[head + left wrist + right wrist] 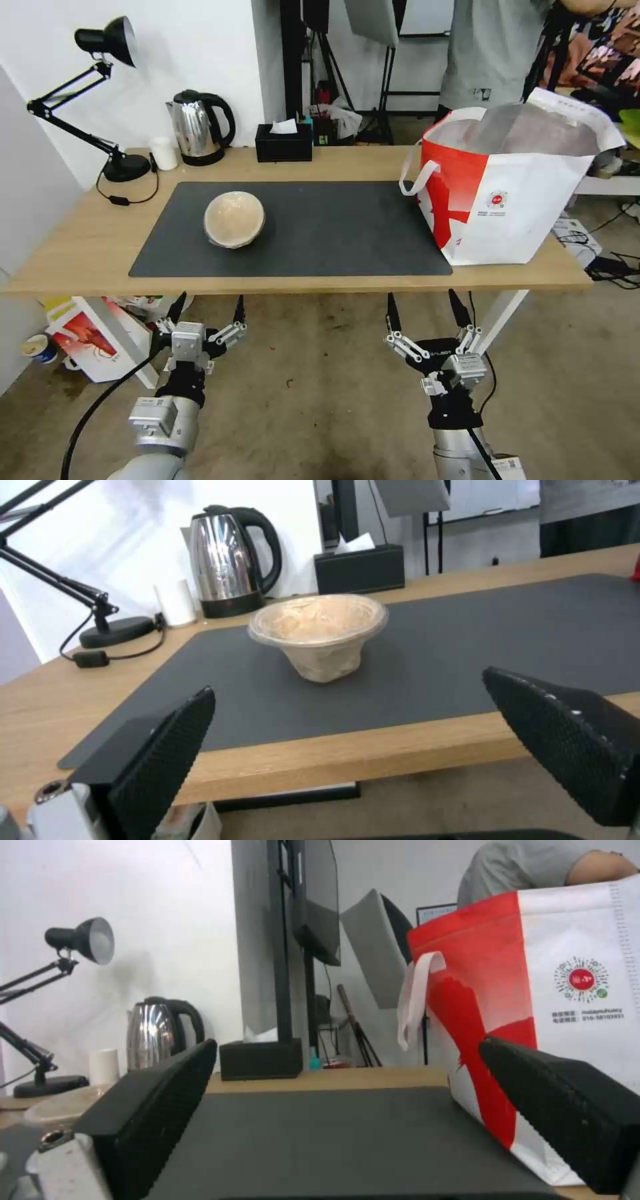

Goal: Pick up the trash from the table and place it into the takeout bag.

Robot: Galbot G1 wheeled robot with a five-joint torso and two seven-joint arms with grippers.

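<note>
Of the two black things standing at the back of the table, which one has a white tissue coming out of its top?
The black tissue box, a low rectangular box right of the kettle. The other, the black desk lamp, has a jointed arm and round base.

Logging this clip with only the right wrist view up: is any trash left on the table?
Observer: Yes. One tan bowl stands upright on the left half of the mat.
Operator: Is a claw near it?
Observer: No. The left claw and right claw are both open, below the front edge of the table.
Operator: Is the bag ready?
Observer: The bag stands at the table's right end with its top open and foil lining showing. I cannot see its contents.
</note>
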